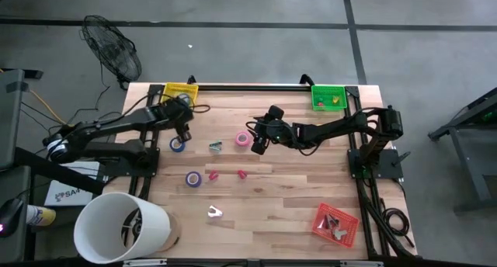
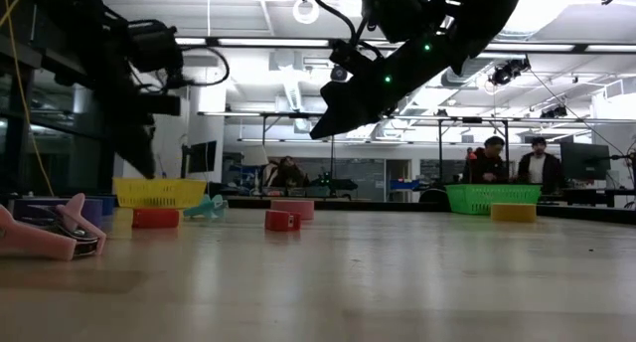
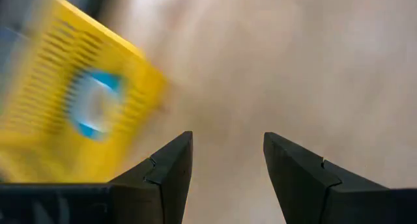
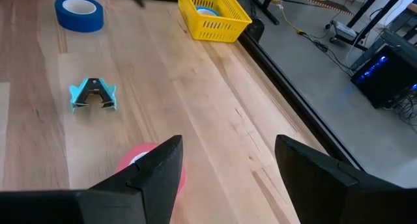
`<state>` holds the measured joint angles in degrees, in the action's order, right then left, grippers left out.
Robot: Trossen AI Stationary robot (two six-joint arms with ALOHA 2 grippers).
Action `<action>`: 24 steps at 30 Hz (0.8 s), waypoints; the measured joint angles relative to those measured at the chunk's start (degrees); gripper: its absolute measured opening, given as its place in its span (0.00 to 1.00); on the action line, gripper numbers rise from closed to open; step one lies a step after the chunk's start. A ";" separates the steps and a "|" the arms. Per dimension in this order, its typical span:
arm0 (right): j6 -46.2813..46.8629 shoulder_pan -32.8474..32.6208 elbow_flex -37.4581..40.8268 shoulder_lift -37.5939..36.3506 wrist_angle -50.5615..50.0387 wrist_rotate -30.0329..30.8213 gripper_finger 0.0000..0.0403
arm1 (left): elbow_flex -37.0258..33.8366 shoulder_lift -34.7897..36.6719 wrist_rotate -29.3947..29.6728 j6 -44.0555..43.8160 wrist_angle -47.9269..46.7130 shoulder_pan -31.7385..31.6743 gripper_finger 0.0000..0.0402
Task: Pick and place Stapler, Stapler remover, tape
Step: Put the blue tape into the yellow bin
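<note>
No legible writing — tape rolls [image 1: 178, 143] unmarked.

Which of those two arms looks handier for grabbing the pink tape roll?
The right. Its open right gripper hovers just beside the pink tape roll, while the left gripper sits by the yellow basket, farther away.

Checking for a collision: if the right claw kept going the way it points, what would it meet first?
Probably the pink tape just ahead of the open right claw, under its near finger; beyond that, bare table, though depth is unclear.
</note>
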<state>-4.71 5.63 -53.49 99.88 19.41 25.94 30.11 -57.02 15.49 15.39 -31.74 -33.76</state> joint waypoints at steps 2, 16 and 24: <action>0.02 0.00 0.00 0.00 0.01 -0.01 0.59 | 0.00 -0.09 -3.79 -2.69 -3.74 0.00 0.46; 0.85 0.02 0.00 -0.01 -0.58 -1.18 0.59 | 0.00 -0.35 -9.68 -16.22 -15.43 0.03 0.46; 0.85 0.00 0.00 0.00 -0.57 -1.32 0.59 | 0.00 -0.37 -6.90 -21.68 -22.02 0.02 0.46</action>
<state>-3.86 5.63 -53.49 99.88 18.85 24.62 30.11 -57.39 8.59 -6.30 -53.76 -33.74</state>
